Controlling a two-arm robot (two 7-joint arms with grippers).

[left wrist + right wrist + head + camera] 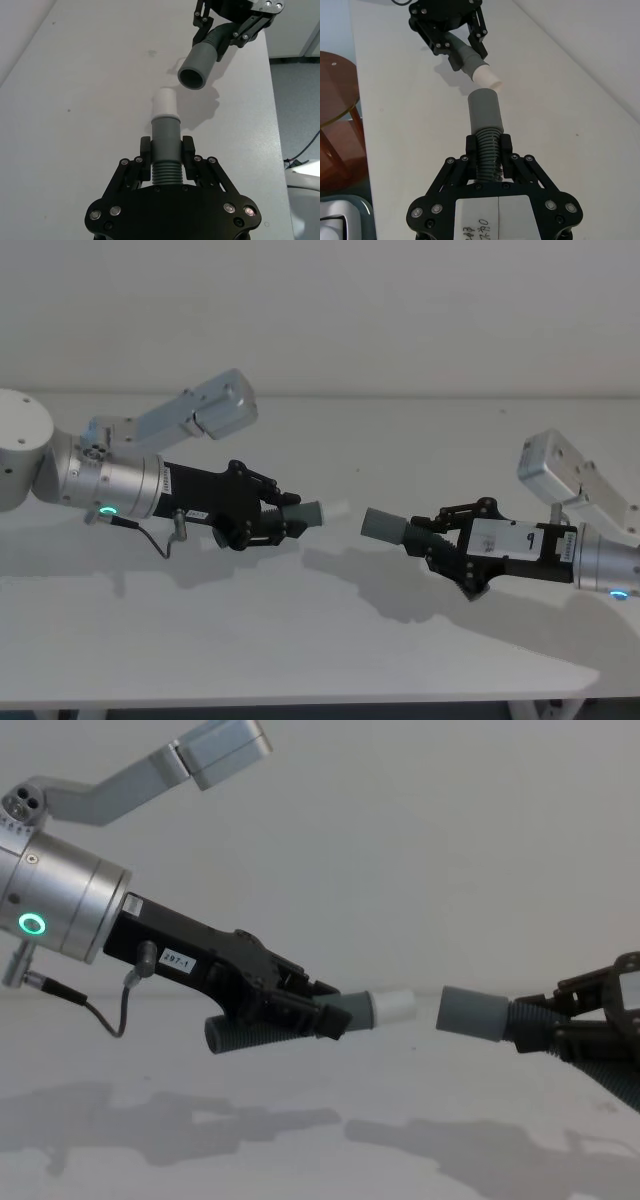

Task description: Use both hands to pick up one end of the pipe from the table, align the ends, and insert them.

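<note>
Both grippers hold a pipe piece in the air above the white table (pixel 300 640). My left gripper (pixel 272 522) (pixel 166 156) (pixel 300 1007) is shut on a dark ribbed hose piece (pixel 240 1033). Its grey cuff (pixel 165 131) ends in a white tip (pixel 164 102) (pixel 393 1007) pointing right. My right gripper (pixel 440 537) (pixel 489 150) (pixel 570 1020) is shut on the other ribbed piece (pixel 488 150). Its wider plain grey cuff (pixel 385 525) (pixel 485 110) (pixel 475 1013) points left. The two ends face each other, nearly level, with a small gap between them.
A thin cable (pixel 150 535) loops under the left wrist. The table's front edge (pixel 300 702) runs below both arms. A brown round stool (pixel 335 95) stands beside the table on the left arm's side. Floor shows past the table's edge (pixel 295 125).
</note>
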